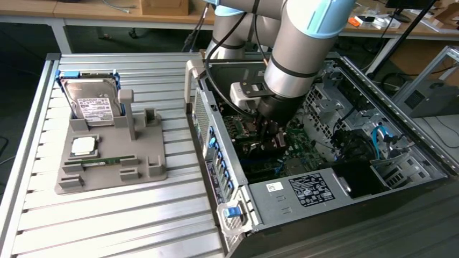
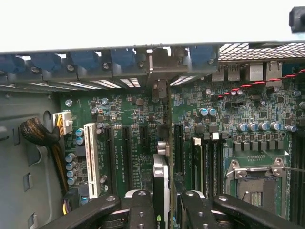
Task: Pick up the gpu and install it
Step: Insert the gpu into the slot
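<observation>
On the exterior view's left, the grey tray (image 1: 107,161) carries a hard drive (image 1: 92,102). Inside the computer case (image 1: 323,204), the arm hides the gripper (image 2: 164,202), which grasps the gpu (image 2: 160,191) edge-on, above the motherboard (image 2: 214,129).

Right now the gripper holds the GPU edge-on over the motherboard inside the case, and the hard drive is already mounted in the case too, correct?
Not quite: the hard drive stands in the grey holder outside the case, per the exterior view. The gripper does hold the GPU over the motherboard.

Slatted metal bench (image 1: 107,215), wooden desks (image 1: 86,8) behind, dark floor (image 1: 21,59)
</observation>
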